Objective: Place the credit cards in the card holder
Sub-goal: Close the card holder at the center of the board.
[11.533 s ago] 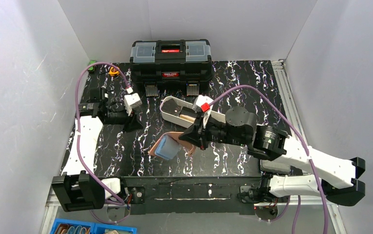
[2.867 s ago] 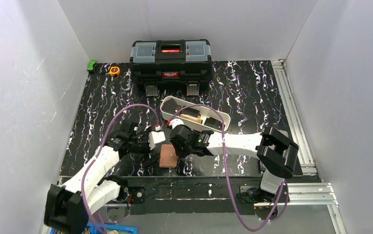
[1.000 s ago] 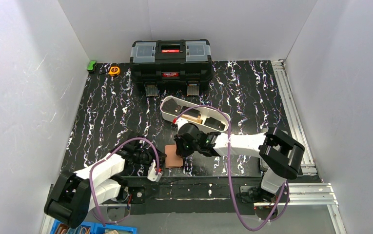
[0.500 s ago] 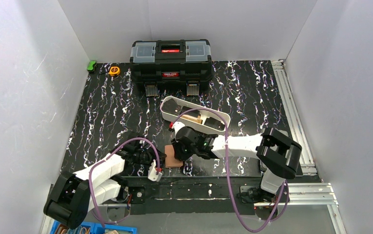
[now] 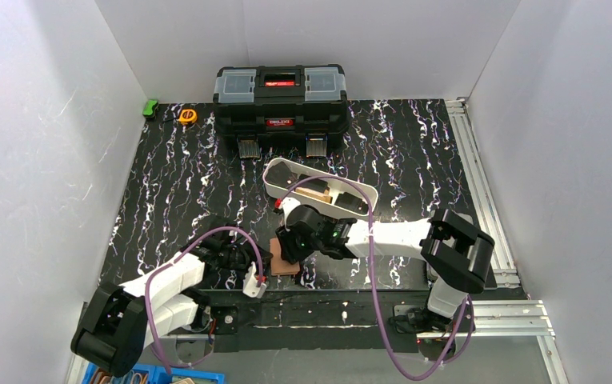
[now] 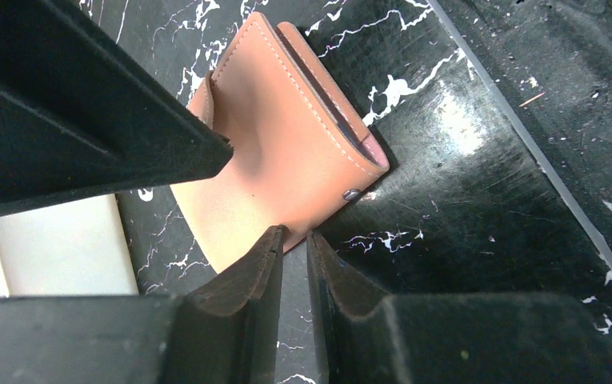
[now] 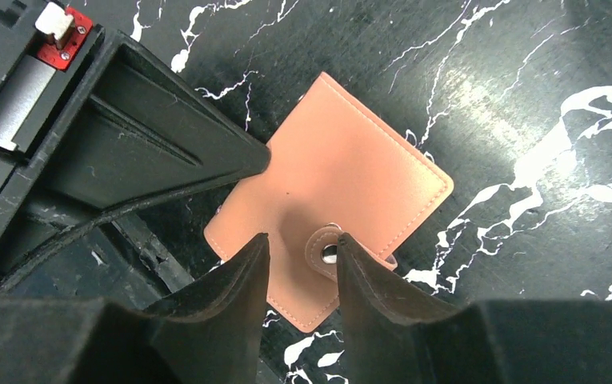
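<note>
Left wrist view has the left pincer [image 6: 293, 240] low at the near edge of the table [image 5: 414, 144], almost clenched with only a slit between its tips. The tips touch the near-left border of the card holder [image 6: 286, 152]; whether they pinch the leather I cannot tell. The holder lies folded flat near the table's near edge, between the two pincers. No loose credit cards show.

From the far side, the right pincer [image 7: 302, 238] hangs over the holder, released, its jaws parted around the snap tab [image 7: 326, 250]. If it rises at an angle, a finger could hook the tab and drag the holder. A pull from the left pincer could slide it toward the near edge. If the snap is not seated, the fold may spring open.

Farther back stand a white tray [image 5: 274, 180] and a black toolbox [image 5: 280, 100].
</note>
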`<state>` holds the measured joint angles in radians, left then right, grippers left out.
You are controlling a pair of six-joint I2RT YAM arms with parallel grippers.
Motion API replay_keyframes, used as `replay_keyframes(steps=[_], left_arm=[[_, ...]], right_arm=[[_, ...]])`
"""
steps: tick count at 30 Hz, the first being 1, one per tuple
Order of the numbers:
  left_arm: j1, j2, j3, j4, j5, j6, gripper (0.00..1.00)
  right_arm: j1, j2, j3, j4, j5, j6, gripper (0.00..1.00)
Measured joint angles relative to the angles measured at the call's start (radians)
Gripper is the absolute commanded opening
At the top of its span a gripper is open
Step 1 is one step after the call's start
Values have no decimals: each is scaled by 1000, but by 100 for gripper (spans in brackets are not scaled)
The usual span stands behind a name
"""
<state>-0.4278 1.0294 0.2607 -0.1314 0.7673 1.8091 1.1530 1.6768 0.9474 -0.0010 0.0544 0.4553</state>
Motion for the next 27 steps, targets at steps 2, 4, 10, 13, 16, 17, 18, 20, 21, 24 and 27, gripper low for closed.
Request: replay_keyframes(steps=[2, 4, 10, 13, 16, 17, 18, 20, 21, 24, 27], left_arm=[[0, -2, 0, -1, -1, 0, 16], [0, -4, 0, -3, -2, 0, 16], [0, -5, 0, -4, -4, 1, 15], [0, -5, 0, -4, -5, 2, 15], [0, -5, 0, -5, -5, 5, 15], [0, -5, 0, -5, -6, 6, 15], [0, -5, 0, -5, -6, 9, 15], [0, -5, 0, -5, -6, 10, 15], [0, -5, 0, -5, -6, 10, 15], [0, -5, 0, -5, -5, 13, 15], [0, -5, 0, -5, -6, 13, 15]], right_arm=[[0, -2, 5, 0, 9, -6, 42], [0, -6, 5, -2, 19, -8, 39], [-1, -50, 0, -1, 50, 7, 22], [-11, -98, -41, 17, 55, 24, 18], [-42, -169, -109, 37, 29, 45, 10], [-59, -196, -130, 44, 21, 49, 11], [-72, -214, -147, 51, 16, 54, 15], [-101, -238, -170, 58, -2, 56, 30], [-111, -239, -174, 63, -13, 55, 34], [-110, -230, -190, 82, -54, 38, 38], [-103, -227, -214, 95, -85, 21, 38]])
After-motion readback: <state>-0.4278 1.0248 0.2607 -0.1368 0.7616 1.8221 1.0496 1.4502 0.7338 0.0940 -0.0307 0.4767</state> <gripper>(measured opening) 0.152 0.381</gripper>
